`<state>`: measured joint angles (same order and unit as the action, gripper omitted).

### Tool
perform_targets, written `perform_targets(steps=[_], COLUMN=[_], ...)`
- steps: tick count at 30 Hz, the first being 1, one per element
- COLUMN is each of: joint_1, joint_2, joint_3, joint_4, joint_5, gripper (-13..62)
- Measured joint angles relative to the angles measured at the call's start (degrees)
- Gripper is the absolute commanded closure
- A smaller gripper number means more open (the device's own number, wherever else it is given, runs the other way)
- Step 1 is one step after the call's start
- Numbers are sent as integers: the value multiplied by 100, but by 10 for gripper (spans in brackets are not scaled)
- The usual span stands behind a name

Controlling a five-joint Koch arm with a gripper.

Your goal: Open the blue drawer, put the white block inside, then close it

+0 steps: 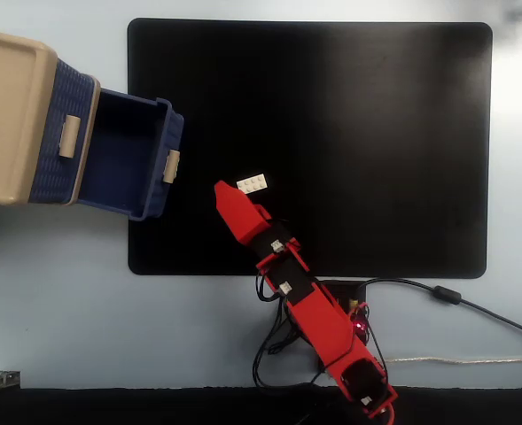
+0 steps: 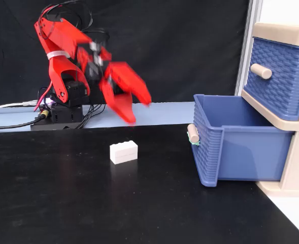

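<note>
Pale blue worktop (image 1: 66, 301) carries a black mat (image 1: 349, 133) that fills most of both fixed views, and behind it in a fixed view hangs a dark curtain (image 2: 190, 46). Reading from the left of a fixed view, we see a beige cabinet (image 1: 8, 115) at about nine o'clock, with a closed upper drawer (image 1: 66, 133) whose woven blue front bears a beige handle. Beside it the blue drawer (image 1: 128, 150) stands pulled out over the mat's left edge, its inside bare and its own handle (image 1: 171, 166) facing the mat. Toward the centre, the white block (image 1: 252, 183) lies on the mat, apart from the drawer at roughly its three o'clock. The red gripper (image 1: 220, 189) has its tip just beside the block's left end in that view; in a fixed view it hovers above and behind the block (image 2: 124, 152) without touching it. There we see the gripper (image 2: 138, 111) spread, two red jaws parted and empty, though blurred. The red arm (image 1: 318, 310) runs off toward five o'clock to its base among black cables (image 1: 455, 297).
</note>
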<state>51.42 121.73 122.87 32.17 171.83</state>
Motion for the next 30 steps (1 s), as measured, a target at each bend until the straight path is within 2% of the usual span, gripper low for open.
perform_targets(steps=[3,5,8,15,25,28,29,30], joint_1=[431,738,993,1055,1055,1055,1055,1055], joint_2=[-633,-1564,-2628,-4122,-4746,-4983,-5045,-5045], joint_3=[-1635,-2716,-3577,-4790,-4843,-4843,-4843,-4852], joint_4=[2461,3990,5150,5449,5449,5440,5440,5440], joint_5=[0,0,0,-18,-9,185,237,246], gripper=[157,157,157,157,178,233,305,411])
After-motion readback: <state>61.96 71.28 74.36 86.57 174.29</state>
